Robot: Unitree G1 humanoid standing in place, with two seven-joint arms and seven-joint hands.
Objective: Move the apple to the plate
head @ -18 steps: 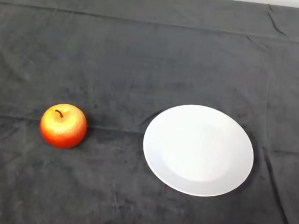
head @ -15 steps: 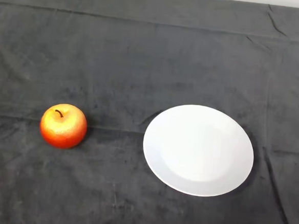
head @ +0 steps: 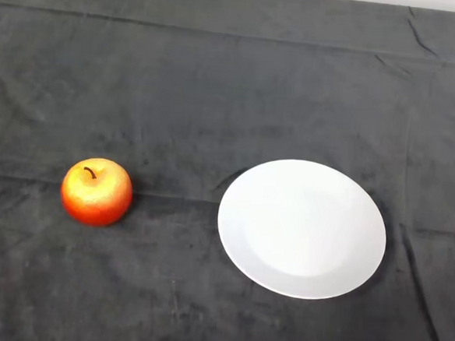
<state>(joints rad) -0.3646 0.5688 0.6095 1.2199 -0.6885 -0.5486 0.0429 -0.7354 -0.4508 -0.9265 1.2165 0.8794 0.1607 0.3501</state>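
On the dark cloth covering the surface (head: 234, 77), two items lie well apart in the head view.

Item 1: apple (head: 96, 192). Red-orange skin with a yellow patch around the top, short dark stem pointing up and slightly toward 10 o'clock. It sits upright on the cloth at about 9 o'clock from the middle of the view, in the left half. Nothing touches it. A faint shadow falls just beside it on its 3 o'clock side.

Item 2: plate (head: 301, 229). White, round, shallow, with a plain rim; its face carries nothing. It rests flat on the cloth slightly toward 4 o'clock from the middle of the view. Its nearest edge faces the apple across a strip of bare cloth, so the apple stands at roughly 9 o'clock from the plate, clearly off it and not in contact with the rim.

Cloth: dark grey, with several creases. One long fold runs across the far side near 12 o'clock, another runs level with the apple toward the plate, and short wrinkles show at the far corner near 1 o'clock and along the 4 o'clock side of the plate.

Hand: no part of the robot appears, so its state cannot be told.

Task state: apple not yet on plate.
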